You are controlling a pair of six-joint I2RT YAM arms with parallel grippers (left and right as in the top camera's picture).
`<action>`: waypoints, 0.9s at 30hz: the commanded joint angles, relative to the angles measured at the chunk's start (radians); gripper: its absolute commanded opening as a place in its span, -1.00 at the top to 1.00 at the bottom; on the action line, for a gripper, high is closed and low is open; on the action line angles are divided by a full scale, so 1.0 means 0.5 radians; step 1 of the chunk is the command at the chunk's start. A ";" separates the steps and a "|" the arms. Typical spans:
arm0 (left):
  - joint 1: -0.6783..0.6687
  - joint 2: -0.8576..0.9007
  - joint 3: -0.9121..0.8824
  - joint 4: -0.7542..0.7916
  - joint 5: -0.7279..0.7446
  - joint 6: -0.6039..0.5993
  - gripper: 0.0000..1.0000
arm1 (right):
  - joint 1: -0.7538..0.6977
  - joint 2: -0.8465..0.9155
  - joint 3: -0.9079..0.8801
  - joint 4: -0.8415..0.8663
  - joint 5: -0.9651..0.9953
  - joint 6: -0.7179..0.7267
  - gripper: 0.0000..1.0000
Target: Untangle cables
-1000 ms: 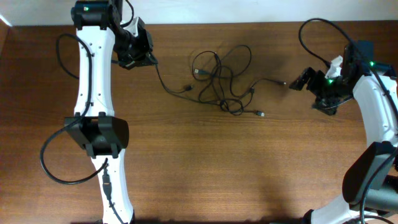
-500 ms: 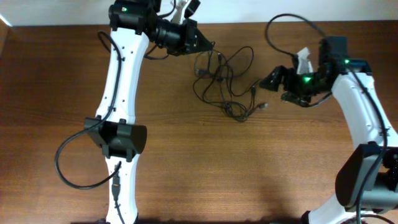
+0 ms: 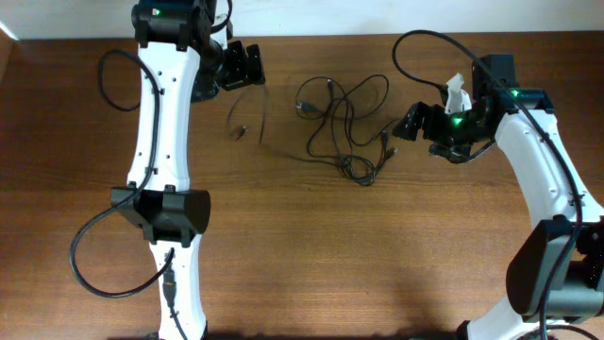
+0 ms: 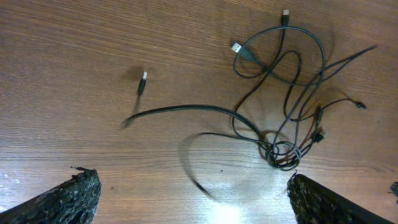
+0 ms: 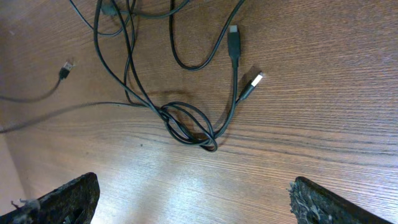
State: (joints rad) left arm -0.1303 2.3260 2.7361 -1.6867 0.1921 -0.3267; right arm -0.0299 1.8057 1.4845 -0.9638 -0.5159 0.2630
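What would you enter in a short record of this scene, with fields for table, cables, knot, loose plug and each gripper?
table: brown wood
cables: thin black cords tangled in one heap between the arms
knot: tight loops at the heap's lower edge in the overhead view
loose plug: apart from the heap, on the left arm's side
left gripper: open, holding nothing
right gripper: open, holding nothing

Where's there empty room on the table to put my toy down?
Biggest bare patch: the table in the overhead view's lower half, between the left arm and right arm, below the cables. Crowded: top middle, where the cables tangle.
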 commanded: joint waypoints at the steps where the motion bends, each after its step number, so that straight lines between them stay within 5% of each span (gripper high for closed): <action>1: -0.053 -0.053 0.027 -0.003 -0.066 0.034 -0.98 | 0.008 0.008 -0.011 0.006 0.041 0.014 -0.97; 5: -0.095 -0.053 0.027 -0.003 -0.366 0.049 -0.98 | 0.008 0.008 -0.011 0.006 0.041 0.014 -0.97; 9: -0.126 -0.053 0.027 -0.003 -0.001 0.076 -0.99 | 0.008 0.008 -0.011 0.011 0.041 0.014 -0.96; 18: -0.407 -0.036 -0.230 0.004 -0.033 0.166 -0.47 | 0.008 0.008 -0.011 0.022 0.041 0.014 -0.97; 27: -0.662 -0.036 -0.922 0.372 0.163 0.276 -0.22 | 0.005 0.008 -0.011 0.050 0.063 0.015 -0.97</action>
State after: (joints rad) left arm -0.4267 2.3253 2.3737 -1.5620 0.1902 -0.2123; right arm -0.0299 1.8057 1.4845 -0.9550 -0.5003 0.2661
